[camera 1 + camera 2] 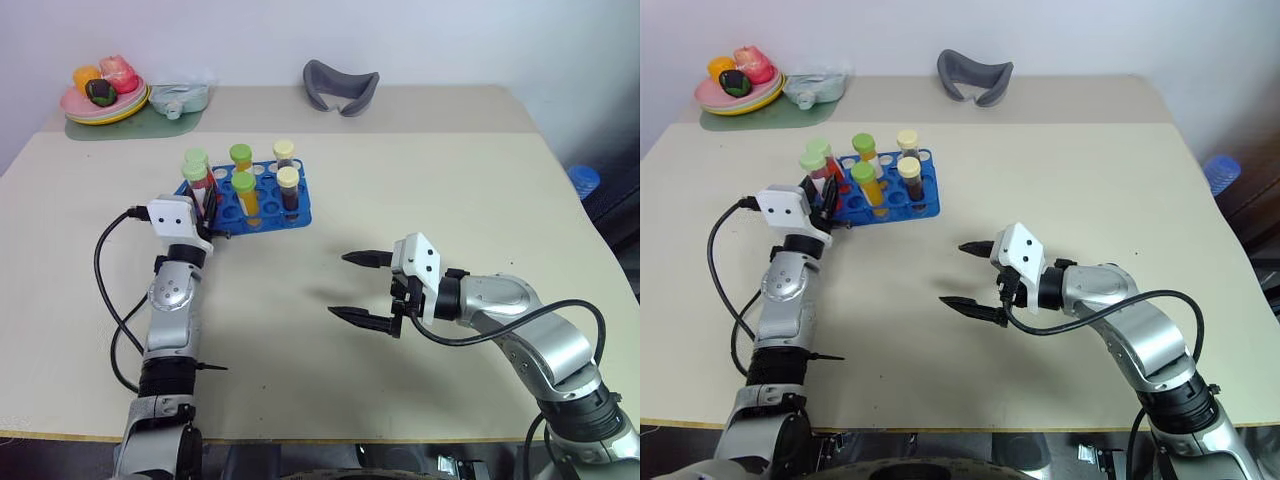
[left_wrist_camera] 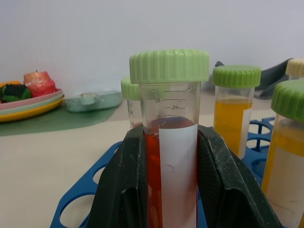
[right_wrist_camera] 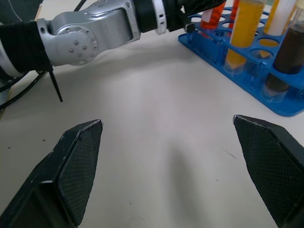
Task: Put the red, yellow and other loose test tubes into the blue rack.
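The desk (image 1: 420,200) carries a blue rack (image 1: 250,200) towards its far left, holding several capped tubes upright. The right gripper (image 1: 352,288) hovers over the bare middle of the desk, jaws spread wide with nothing between them. The left gripper (image 1: 207,205) is at the rack's left end, jaws pinching a red tube (image 2: 172,142) with a green cap, upright over the rack.

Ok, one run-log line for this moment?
left gripper: shut on red test tube | over blue rack | right gripper: open, idle above table
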